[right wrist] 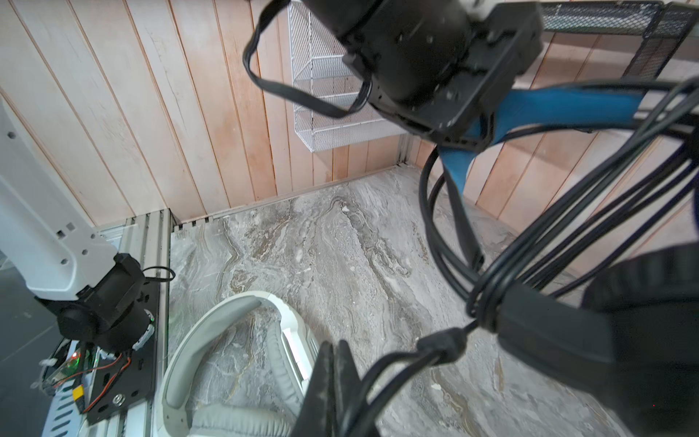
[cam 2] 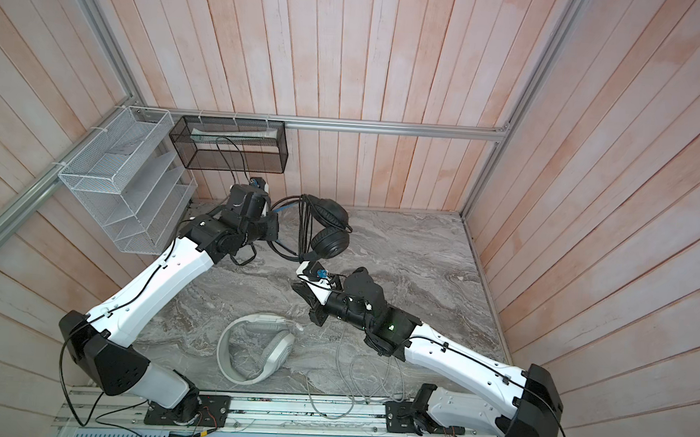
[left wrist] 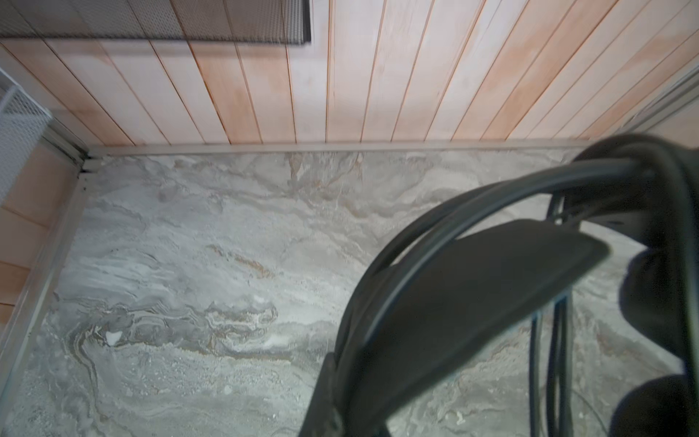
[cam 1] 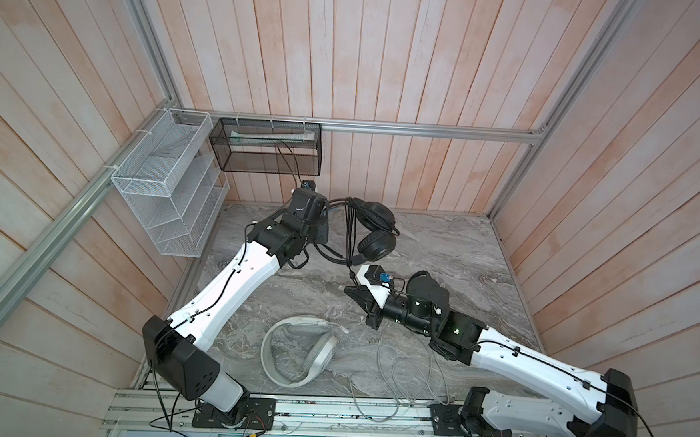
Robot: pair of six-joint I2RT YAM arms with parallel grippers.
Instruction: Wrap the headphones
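Item 1, my left gripper (cam 1: 326, 218): jaws closed on the blue-lined headband (right wrist: 567, 102) of the black over-ear headphones (cam 1: 376, 231), near the far edge of the grey marble-patterned tabletop (cam 1: 454, 251), left of its middle. Whether the ear cups touch the surface I cannot tell.

Item 2, thin black cable (right wrist: 486, 291): several strands looped across the headband beside the ear cups, its tail running down to my right gripper (cam 1: 348, 288).

Item 3, my right gripper: jaws closed on that cable, just nearer than the black set, about mid-tabletop.

Item 4, white-grey over-ear headphones (cam 1: 298, 351): flat by the near edge, left of middle, apart from both grippers.

Item 5, loose grey cable (cam 1: 378, 354): sprawled to their right, crossing the near edge onto the aluminium rail (cam 1: 328, 411).

Item 6, white wire rack (cam 1: 166, 191) and black mesh basket (cam 1: 269, 148): wall-mounted by the far left corner, close above my left gripper.

Open room: marble from my right gripper to the far right corner and right edge.
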